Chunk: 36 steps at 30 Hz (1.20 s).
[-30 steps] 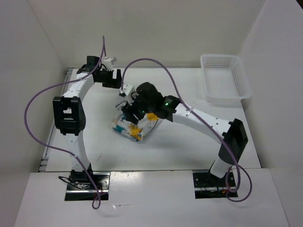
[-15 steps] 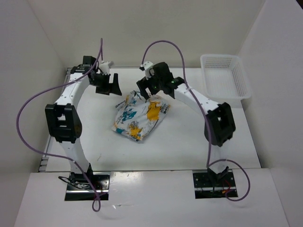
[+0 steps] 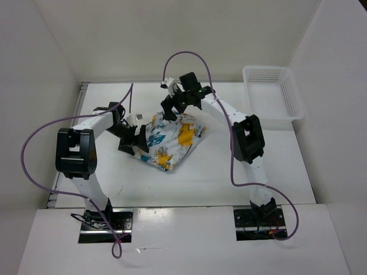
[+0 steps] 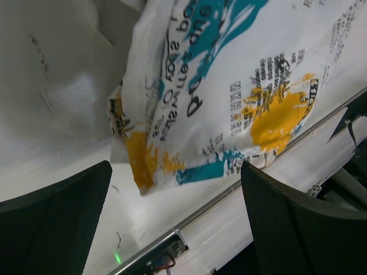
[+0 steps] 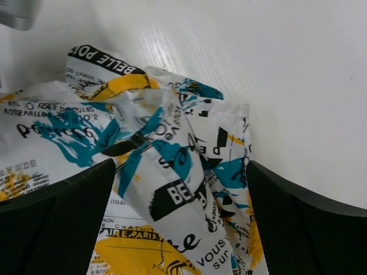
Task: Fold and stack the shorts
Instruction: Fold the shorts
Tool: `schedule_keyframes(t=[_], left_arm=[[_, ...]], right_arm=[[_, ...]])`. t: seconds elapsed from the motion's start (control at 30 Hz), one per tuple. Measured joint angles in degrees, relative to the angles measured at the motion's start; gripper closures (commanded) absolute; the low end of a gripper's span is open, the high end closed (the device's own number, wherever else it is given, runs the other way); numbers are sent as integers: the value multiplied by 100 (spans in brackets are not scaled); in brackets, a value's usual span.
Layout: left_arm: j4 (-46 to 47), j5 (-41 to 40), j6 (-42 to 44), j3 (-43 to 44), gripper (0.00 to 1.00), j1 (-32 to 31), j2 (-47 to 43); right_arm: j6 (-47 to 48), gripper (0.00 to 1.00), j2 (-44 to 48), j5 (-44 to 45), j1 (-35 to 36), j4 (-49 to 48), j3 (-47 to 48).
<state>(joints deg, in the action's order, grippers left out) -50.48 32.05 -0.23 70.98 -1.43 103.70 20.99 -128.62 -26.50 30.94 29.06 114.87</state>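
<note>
Shorts (image 3: 171, 139): white fabric, teal, yellow, black print; loosely folded, rumpled, flat on table centre.

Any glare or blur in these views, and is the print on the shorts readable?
Top external: even light, soft shadows, the shorts show clearly. Left wrist: a glare patch on the table, print mostly legible, jaws dark and soft. Right wrist: a bright streak on the table, lettering readable, jaws dark and soft.

A white table (image 3: 200, 177) stands enclosed by plain white walls (image 3: 229, 34), evenly lit.
</note>
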Motion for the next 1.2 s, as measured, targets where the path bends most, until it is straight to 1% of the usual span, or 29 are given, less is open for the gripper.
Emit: schedule_keyframes(t=[0.13, 0.2, 0.23, 0.3, 0.33, 0.4, 0.43, 0.5, 0.53, 0.6, 0.63, 0.67, 0.7, 0.73, 0.8, 0.83, 0.9, 0.93, 1.03, 1.2], left_arm=[[271, 90, 0, -39, 0, 0, 295], [341, 155, -7, -96, 6, 0, 437], [341, 184, -15, -111, 11, -9, 498], [341, 278, -28, -118, 24, -37, 592], [363, 286, -22, -122, 37, -57, 616], [402, 334, -22, -122, 47, -90, 686], [415, 361, -20, -122, 54, -98, 730], [404, 450, -15, -122, 62, -111, 789], [389, 496, -13, -122, 65, -116, 802], [319, 592, -15, -107, 76, -118, 804], [269, 625, -15, -76, 79, -118, 807], [225, 662, -17, -35, 83, -118, 807], [168, 695, -15, 22, 91, -118, 807], [103, 730, -11, 92, 94, -118, 807], [24, 787, -17, 223, 98, -118, 807], [-35, 813, -7, 302, 100, -118, 807], [-125, 837, -4, 431, 100, -118, 807], [-208, 839, -7, 511, 100, -118, 807], [-393, 820, -4, 817, 100, -118, 756], [-680, 647, -2, 1641, 100, -151, 450]], right_arm=[[79, 0, 0, -297, -24, 114, 50], [131, 0, 0, -424, -50, 203, 63], [153, 0, 0, -455, -63, 234, 63], [201, 0, 0, -483, -101, 289, 63], [223, 0, 0, -481, -118, 310, 63], [225, 0, 0, -433, -133, 308, 63], [223, 2, -11, -413, -133, 306, 63], [205, 7, -48, -369, -136, 291, 63], [201, 16, -79, -363, -133, 284, 63], [164, 29, -160, -358, -127, 260, 63], [144, 38, -205, -361, -120, 262, 63], [138, 40, -245, -365, -114, 264, 63], [114, 40, -282, -369, -107, 269, 63], [98, 44, -308, -369, -94, 269, 63], [94, 54, -330, -372, -70, 269, 63], [96, 67, -330, -374, -57, 267, 63], [98, 80, -330, -369, -44, 251, 63], [70, 90, -330, -356, -39, 249, 63], [35, 100, -330, -256, -37, 219, 63], [-37, 100, -319, -192, -122, 190, 63]])
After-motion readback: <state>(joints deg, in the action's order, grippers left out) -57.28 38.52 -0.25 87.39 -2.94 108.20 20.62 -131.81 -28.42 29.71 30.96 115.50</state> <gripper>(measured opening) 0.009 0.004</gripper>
